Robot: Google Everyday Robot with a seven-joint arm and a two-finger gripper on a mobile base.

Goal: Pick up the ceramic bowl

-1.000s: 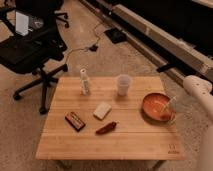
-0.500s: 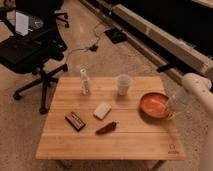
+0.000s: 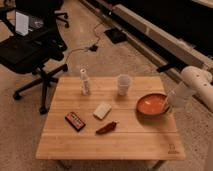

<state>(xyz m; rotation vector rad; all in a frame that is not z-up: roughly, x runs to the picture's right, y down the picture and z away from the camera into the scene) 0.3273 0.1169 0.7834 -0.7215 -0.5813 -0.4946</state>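
The ceramic bowl (image 3: pixel 151 105) is wide and shallow, orange-red inside with a darker rim. It is held up above the right side of the wooden table (image 3: pixel 110 142). My gripper (image 3: pixel 169 101) comes in from the right on a white arm (image 3: pixel 197 82). It is at the bowl's right rim and reaches a little over it. It holds the rim. A translucent white cup (image 3: pixel 123 84) stands behind and to the left of the bowl.
On the table stand a white bottle (image 3: pixel 85 82), a white block (image 3: pixel 102 110), a red chili pepper (image 3: pixel 106 128) and a dark red packet (image 3: pixel 75 120). A black office chair (image 3: pixel 31 50) stands at the left. Cables and a black box (image 3: pixel 116 35) lie on the floor behind.
My gripper has moved left and up with the bowl's right rim. The bowl seems to have shifted up and slightly to the left.
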